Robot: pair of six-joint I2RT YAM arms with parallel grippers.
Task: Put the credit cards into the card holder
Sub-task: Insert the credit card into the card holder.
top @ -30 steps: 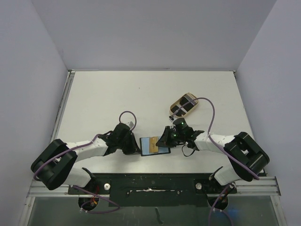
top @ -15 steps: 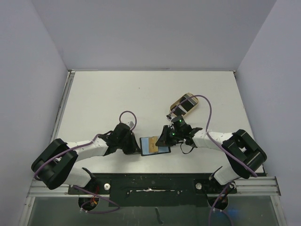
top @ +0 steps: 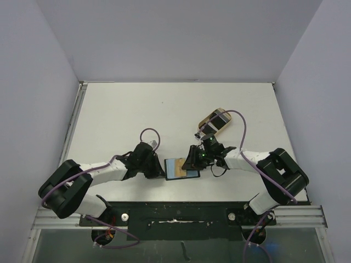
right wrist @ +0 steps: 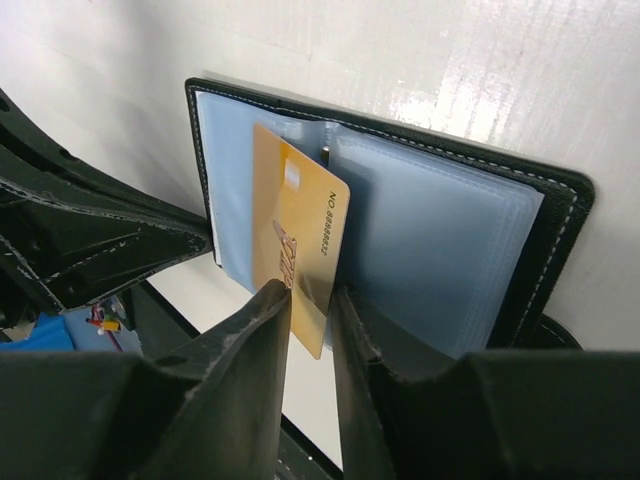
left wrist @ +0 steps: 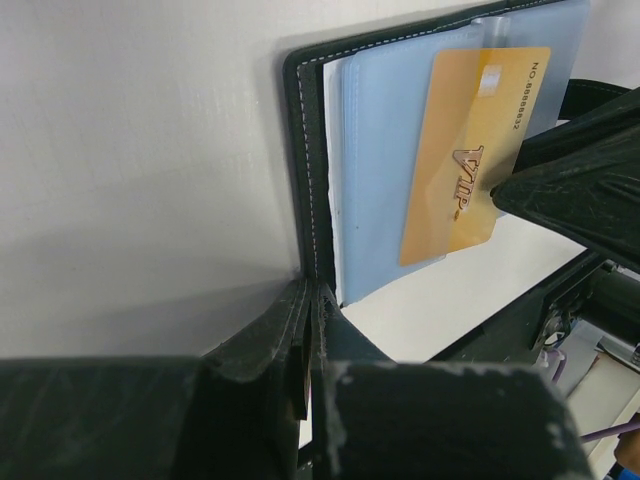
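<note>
The black card holder [top: 186,175] lies open on the table between the two arms, its bluish sleeves [right wrist: 440,230] facing up. My left gripper [top: 162,169] is shut on the holder's stitched left edge [left wrist: 312,150]. A tan-gold credit card [right wrist: 300,230] stands partly inside a sleeve, also seen as the gold card [left wrist: 470,160] from the left wrist. My right gripper [right wrist: 312,295] straddles the card's lower end with its jaws slightly apart, a gap showing beside the card. Dark credit cards [top: 218,121] lie in the tray.
A beige oval tray [top: 221,110] sits behind the right arm, with a purple cable looping past it. The table's near edge and the arm bases run just below the holder.
The right gripper's jaws have parted slightly around the gold card. The right arm edged left, and the tray behind it stayed still. The left gripper kept its hold.
</note>
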